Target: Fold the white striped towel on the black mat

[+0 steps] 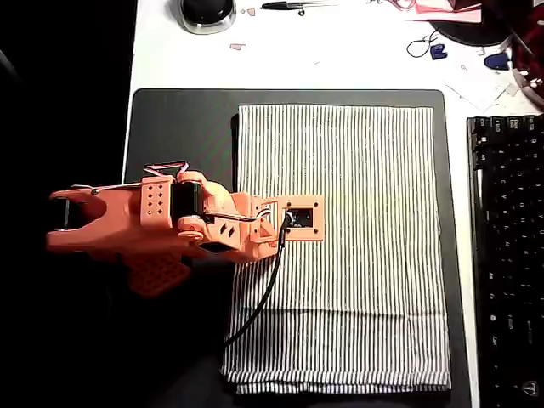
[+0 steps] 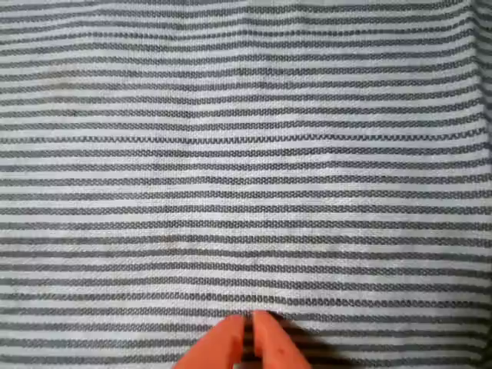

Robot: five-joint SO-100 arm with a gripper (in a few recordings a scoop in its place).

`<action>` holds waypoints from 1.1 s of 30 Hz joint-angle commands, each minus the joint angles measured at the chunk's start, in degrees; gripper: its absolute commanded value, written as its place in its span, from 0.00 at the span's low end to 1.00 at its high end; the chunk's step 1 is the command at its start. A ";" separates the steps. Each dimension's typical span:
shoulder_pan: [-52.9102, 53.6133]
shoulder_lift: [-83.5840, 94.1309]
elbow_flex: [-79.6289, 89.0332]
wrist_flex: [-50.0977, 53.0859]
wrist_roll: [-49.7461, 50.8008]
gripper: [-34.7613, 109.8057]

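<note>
The white striped towel (image 1: 357,255) lies flat on the black mat (image 1: 183,127), covering the mat's middle and right, and its near edge shows more than one layer. My orange gripper (image 1: 274,226) reaches in from the left and hangs over the towel's left-middle part. In the wrist view the towel (image 2: 246,154) spreads smooth across the picture. The gripper (image 2: 250,342) points down at it with its two orange fingertips (image 2: 270,347) pressed together, shut, and no cloth is bunched between them.
A black keyboard (image 1: 510,255) sits right of the mat. A round black device (image 1: 206,10), a pen (image 1: 293,6) and small clutter lie on the white desk behind it. The arm's black cable (image 1: 259,306) trails over the towel's left edge.
</note>
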 commanded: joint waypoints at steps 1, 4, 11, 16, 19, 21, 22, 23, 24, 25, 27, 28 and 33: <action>-0.26 -0.97 0.35 -0.88 -0.62 0.24; -0.97 -2.55 -1.05 -0.97 -0.62 0.24; -3.96 -9.05 -6.59 -0.18 -0.70 0.24; -7.12 -15.21 -11.07 0.18 0.62 0.24; -8.61 -18.90 -13.36 -0.62 0.70 0.24; -10.02 -21.88 -15.03 -2.55 2.46 0.24; -10.81 -23.29 -16.00 -2.90 2.90 0.24; -11.69 -24.70 -16.87 -3.43 3.78 0.24; -12.66 -25.93 -17.75 -3.69 4.39 0.24; -13.54 -26.98 -18.63 -3.96 5.27 0.24; -15.47 -29.88 -20.65 -4.57 7.47 0.24; -16.44 -31.20 -21.45 -4.92 8.44 0.24; -21.09 -39.20 -26.37 -8.26 13.62 0.24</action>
